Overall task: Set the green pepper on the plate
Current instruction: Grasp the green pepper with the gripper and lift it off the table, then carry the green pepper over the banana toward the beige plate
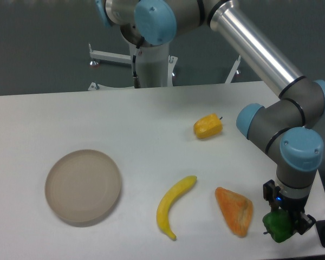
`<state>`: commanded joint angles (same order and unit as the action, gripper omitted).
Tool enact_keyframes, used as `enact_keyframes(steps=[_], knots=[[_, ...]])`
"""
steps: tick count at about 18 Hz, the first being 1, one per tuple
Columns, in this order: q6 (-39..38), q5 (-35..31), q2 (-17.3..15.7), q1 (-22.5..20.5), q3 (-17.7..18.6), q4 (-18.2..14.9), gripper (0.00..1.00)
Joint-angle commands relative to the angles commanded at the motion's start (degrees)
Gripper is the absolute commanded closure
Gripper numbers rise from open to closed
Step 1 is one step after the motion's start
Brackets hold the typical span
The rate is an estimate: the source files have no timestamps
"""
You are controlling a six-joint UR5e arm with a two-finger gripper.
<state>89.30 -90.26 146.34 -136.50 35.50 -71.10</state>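
Observation:
The green pepper [278, 226] is at the front right of the table, glossy and lumpy, near the table's front edge. My gripper [284, 219] points down over it with its dark fingers on either side, shut on the pepper. Whether the pepper rests on the table or is off it I cannot tell. The plate [84, 187], a round beige-tan dish with a low rim, lies empty at the front left, far from the gripper.
Between gripper and plate lie an orange wedge-shaped piece [235, 210] just left of the pepper and a yellow banana [173, 206]. A yellow-orange pepper [208, 126] sits farther back. The arm's elbow [271, 127] hangs over the right side.

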Motion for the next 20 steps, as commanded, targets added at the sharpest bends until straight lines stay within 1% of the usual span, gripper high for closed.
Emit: enact_keyframes(steps=[1, 5, 7, 8, 9, 11, 14, 15, 16, 20], knots=[[-0.1, 0.0, -0.3, 0.0, 0.7, 0.1, 0.63], [-0.3, 0.0, -0.8, 0.1, 0.7, -0.1, 0.63], [-3.0, 0.0, -1.8, 0.5, 1.1, -0.7, 0.63], [-4.3, 0.3, -2.4, 0.9, 1.9, -1.2, 0.63], [-5.3, 1.0, -4.3, 1.1, 4.2, -2.1, 0.63], [-7.4, 1.2, -6.8, 2.6, 7.3, -2.5, 0.63], [-10.4, 1.1, -11.5, 5.1, 13.3, -3.3, 0.63], [-13.0, 1.1, -13.7, 7.3, 16.4, -3.2, 0.63], [-15.1, 1.1, -15.3, 8.5, 18.8, -3.2, 0.63], [-25.4, 1.1, -21.7, 14.1, 27.0, -3.0, 0.63]])
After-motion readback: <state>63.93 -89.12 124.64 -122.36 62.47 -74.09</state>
